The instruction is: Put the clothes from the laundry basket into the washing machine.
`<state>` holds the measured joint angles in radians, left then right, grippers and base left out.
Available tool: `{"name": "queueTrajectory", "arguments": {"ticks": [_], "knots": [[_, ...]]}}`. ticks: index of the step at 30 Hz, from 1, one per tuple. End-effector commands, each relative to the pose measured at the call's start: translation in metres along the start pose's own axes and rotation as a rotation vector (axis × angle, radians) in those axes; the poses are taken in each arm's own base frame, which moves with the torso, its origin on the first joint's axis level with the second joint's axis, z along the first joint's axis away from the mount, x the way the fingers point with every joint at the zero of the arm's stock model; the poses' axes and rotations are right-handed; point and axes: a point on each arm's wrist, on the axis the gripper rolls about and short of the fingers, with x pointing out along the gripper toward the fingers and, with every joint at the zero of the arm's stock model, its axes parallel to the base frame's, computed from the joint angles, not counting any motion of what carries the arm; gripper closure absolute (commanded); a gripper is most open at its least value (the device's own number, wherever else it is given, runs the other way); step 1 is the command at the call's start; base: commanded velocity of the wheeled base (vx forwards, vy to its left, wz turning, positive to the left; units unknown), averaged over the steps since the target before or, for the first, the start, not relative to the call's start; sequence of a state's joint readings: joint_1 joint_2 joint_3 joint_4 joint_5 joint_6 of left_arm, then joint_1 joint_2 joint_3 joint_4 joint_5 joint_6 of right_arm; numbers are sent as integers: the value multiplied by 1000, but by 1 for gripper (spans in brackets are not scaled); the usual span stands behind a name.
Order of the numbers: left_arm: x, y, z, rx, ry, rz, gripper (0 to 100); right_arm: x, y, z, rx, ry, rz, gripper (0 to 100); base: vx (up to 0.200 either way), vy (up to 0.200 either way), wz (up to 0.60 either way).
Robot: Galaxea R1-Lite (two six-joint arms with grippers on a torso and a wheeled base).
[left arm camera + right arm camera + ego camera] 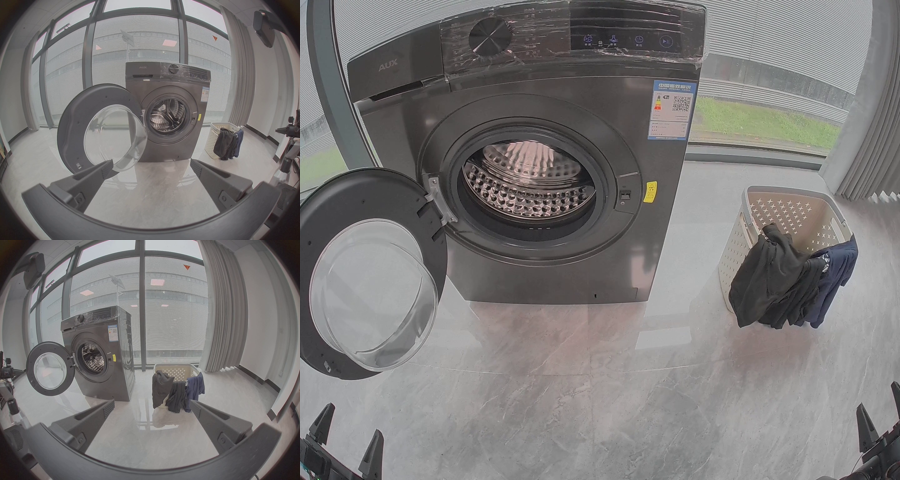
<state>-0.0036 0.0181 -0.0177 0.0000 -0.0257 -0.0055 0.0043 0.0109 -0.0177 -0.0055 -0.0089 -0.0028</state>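
Your left gripper (350, 431) hangs low over the grey floor (600, 387), fingers spread apart, holding nothing. Your right gripper (878, 415) is the same: spread wide and empty.

Straight ahead of the left gripper, well apart from it, stands the washing machine (550, 100). Its round door (369, 275) is swung fully open and is the part nearest that gripper. The steel drum (528, 181) behind it has no clothes in it.

The laundry basket (787, 190) stands ahead of the right gripper, also well apart, just beside the machine. The clothes hang over the basket's near rim: black clothes (769, 275) on the machine's side and a navy piece (837, 262) touching them on the far side.

As for print, the machine carries a blue-and-white label (672, 109) with a code square at its upper front corner. A small yellow sticker (650, 191) sits by the door latch, and there is a maker's logo on the drawer panel. Clear film covers the control panel (625, 37) and dial (489, 35).
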Motion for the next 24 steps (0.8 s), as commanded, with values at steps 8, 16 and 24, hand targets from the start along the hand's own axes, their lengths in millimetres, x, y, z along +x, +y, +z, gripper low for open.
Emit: {"name": "queueTrajectory", "arguments": {"ticks": [8,16,24], "knots": [[0,0,-5,-1,-2,0,0,0,0,-5,0,6,0,0,0,-125,0],[0,0,-5,-1,-2,2,0,0,0,-5,0,8,0,0,0,-50,0],[0,0,-5,2,0,6,0,0,0,-5,0,6,0,0,0,-200,0]]}}
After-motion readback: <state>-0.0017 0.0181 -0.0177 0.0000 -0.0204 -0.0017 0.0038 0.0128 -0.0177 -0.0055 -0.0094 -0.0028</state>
